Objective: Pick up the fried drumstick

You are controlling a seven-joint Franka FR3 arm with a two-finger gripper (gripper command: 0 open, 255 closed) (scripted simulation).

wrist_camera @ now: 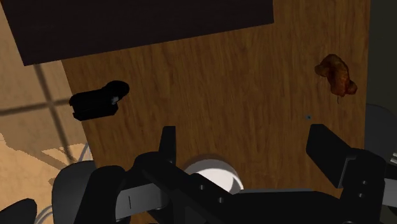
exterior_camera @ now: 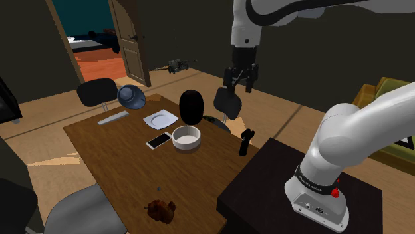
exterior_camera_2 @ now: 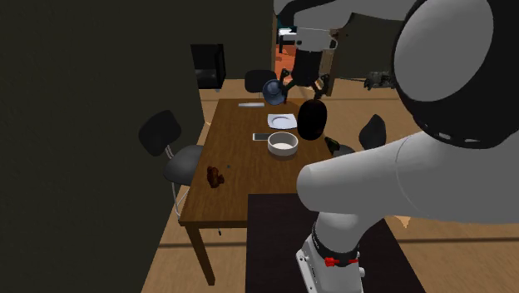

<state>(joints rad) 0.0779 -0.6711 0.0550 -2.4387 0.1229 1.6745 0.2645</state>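
Plainly nothing done yet. Hand (exterior_camera: pixel 240 83) high in the upper middle of the shoulder view, spread wide and empty, well apart from the drumstick (exterior_camera: pixel 161 210). Drumstick down at the lower middle of that frame, lying alone near the close edge of the counter (exterior_camera: pixel 120 159). Left to do: travel across, descend, close, lift. Lumpy, reddish-brown, rough-crusted piece with a knobbly taper; counter of flat, matte brown wood grain; smooth round white bowl (exterior_camera: pixel 186 138) mid-counter.

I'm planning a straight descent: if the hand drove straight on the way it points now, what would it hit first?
Probably bare wooden table, just beside the white bowl. The open hand is aimed well away from the drumstick. Depth is unclear.
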